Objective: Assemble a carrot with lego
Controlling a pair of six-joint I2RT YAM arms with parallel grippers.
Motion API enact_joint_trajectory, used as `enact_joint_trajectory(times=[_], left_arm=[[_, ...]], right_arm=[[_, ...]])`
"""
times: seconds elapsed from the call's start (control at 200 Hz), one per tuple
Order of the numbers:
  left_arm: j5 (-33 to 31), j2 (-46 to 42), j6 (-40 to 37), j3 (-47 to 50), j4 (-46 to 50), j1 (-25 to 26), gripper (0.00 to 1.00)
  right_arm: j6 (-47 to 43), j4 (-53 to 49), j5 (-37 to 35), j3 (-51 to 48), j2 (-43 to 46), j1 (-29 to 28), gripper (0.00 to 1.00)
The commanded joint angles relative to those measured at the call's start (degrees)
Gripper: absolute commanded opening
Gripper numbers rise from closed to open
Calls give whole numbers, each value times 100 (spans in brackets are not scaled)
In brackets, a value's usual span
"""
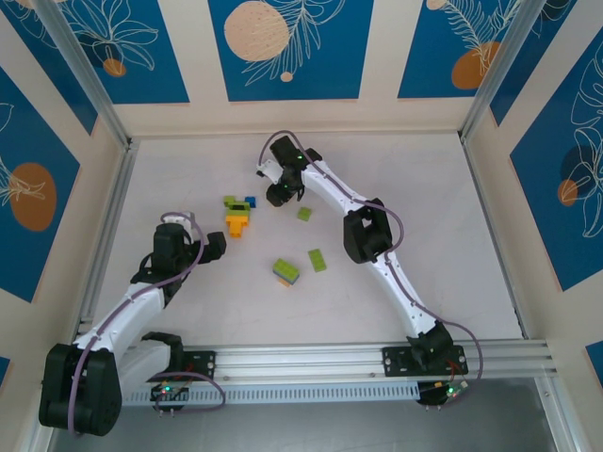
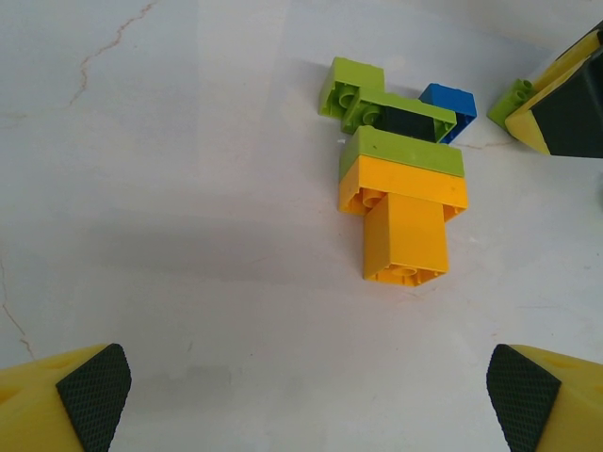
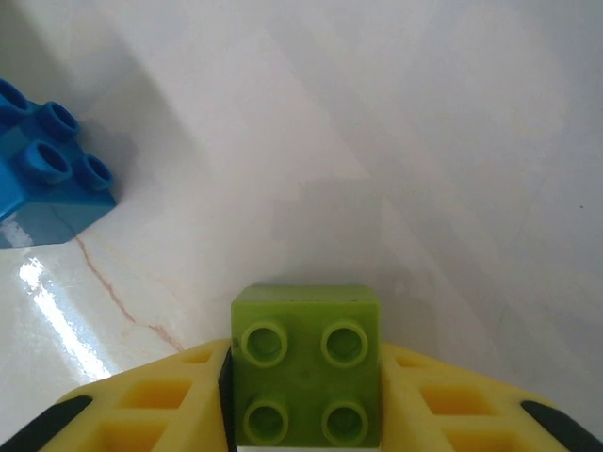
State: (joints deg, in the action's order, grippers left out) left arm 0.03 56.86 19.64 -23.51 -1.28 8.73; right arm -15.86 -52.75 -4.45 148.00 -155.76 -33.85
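Observation:
The partly built lego carrot [image 1: 238, 216] lies flat on the table: an orange body [image 2: 405, 226] under a lime green layer [image 2: 402, 151], with more green bricks [image 2: 353, 87], a dark piece and a blue brick [image 2: 452, 102] at its top end. My left gripper [image 1: 217, 247] stands open just short of the orange end, its pads [image 2: 92, 386] wide apart with nothing between them. My right gripper [image 1: 280, 194] is shut on a lime green 2x2 brick [image 3: 306, 367], studs toward the camera, held low beside the blue brick [image 3: 47, 169].
Loose bricks lie right of and nearer than the carrot: a small green one [image 1: 304, 214], a green one [image 1: 317, 260], and a green brick stacked on a darker piece [image 1: 285, 272]. The table [image 1: 443, 217] is walled on three sides, with a rail along the near edge.

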Motion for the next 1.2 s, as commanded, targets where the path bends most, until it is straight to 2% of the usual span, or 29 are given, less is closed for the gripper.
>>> enact_joint_trajectory(times=[0.0, 0.135, 0.335, 0.49, 0.625, 0.935, 1.195], left_arm=[[120, 26, 27, -88, -150, -90, 100], [121, 15, 31, -86, -154, -83, 100], [155, 36, 57, -66, -197, -84, 100], [120, -25, 36, -66, -154, -88, 100], [124, -29, 43, -73, -144, -85, 100], [186, -35, 64, -83, -148, -82, 100], [212, -64, 66, -66, -127, -82, 100]], right_arm=[[241, -26, 149, -352, 476, 26, 37], [567, -138, -171, -974, 1223, -7, 34], [1305, 71, -560, -2915, 3027, -105, 33], [2198, -134, -366, -4179, 4329, -244, 33], [2631, -86, -372, -5251, 5267, -726, 33], [3334, -88, -901, -6535, 6217, -1942, 32], [3549, 52, -978, -6791, 6219, -2274, 32]])
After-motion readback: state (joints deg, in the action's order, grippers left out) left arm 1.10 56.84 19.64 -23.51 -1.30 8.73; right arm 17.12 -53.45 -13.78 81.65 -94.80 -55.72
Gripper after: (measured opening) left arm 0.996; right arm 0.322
